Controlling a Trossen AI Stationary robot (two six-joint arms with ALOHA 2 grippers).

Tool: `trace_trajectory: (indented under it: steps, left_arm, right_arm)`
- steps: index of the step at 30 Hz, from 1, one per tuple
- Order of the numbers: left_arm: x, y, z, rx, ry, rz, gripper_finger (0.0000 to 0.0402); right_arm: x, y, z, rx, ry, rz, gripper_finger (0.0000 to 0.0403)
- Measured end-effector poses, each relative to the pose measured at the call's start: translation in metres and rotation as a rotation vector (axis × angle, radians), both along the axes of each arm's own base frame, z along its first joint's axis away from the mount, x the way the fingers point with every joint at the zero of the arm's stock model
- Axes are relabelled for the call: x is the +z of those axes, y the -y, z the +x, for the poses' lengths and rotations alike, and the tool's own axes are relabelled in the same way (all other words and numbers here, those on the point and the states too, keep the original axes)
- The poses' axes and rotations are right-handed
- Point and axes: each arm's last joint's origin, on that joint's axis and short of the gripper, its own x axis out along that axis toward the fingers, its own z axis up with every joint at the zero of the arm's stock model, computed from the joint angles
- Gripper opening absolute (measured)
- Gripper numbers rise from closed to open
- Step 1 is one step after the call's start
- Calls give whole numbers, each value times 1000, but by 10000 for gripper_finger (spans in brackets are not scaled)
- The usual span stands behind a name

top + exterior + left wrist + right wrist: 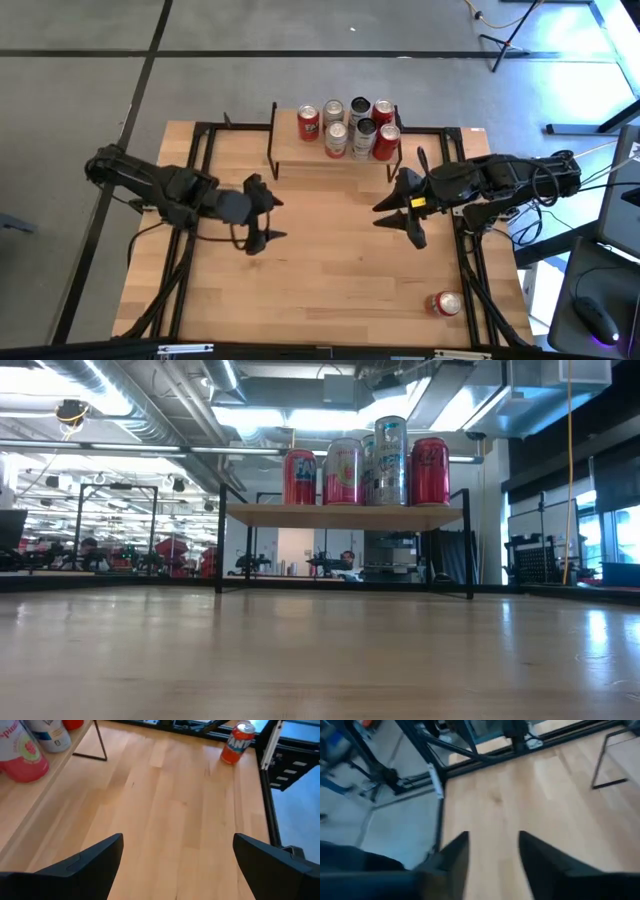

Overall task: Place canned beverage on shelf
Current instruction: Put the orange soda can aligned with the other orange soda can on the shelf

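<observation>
- The shelf (335,158) stood at the far edge of the table (320,270), between the two arms; its light plank top rested on thin black legs.
- Seven cans (350,126) stood upright on the shelf, crowded toward its right end; in the low view they showed as a tight row (365,460) of red, pink and silver.
- One more orange-red can (445,303) stood on the table near the front right corner, well apart from the shelf; the left wrist view showed it (238,743) by the table's edge.
- The right gripper (395,215) hung over the table just in front of the shelf's right end; its fingers (455,855) stood partly apart and held nothing.
- The left gripper (268,218) hovered over the table's left half, in front of the shelf's left end; its fingers (87,862) were spread wide, with only bare wood between them.
</observation>
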Motion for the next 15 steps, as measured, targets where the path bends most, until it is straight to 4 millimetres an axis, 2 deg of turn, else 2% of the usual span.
trace_trajectory:
  steps: [5, 8, 11, 15]
  left_arm:
    - [7, 10, -18, -34, 16, 7, 364]
    - [11, 15, -27, -70, 28, 0, 364]
    - [14, 20, -36, -104, 36, -1, 364]
    - [14, 28, -41, -142, 33, 4, 364]
  right_arm:
    - [18, -1, 2, -9, -9, 68, 293]
    - [22, -1, 0, -57, -94, 131, 353]
    - [14, -1, -2, -133, -245, 206, 382]
    - [-7, -19, -8, -203, -528, 300, 387]
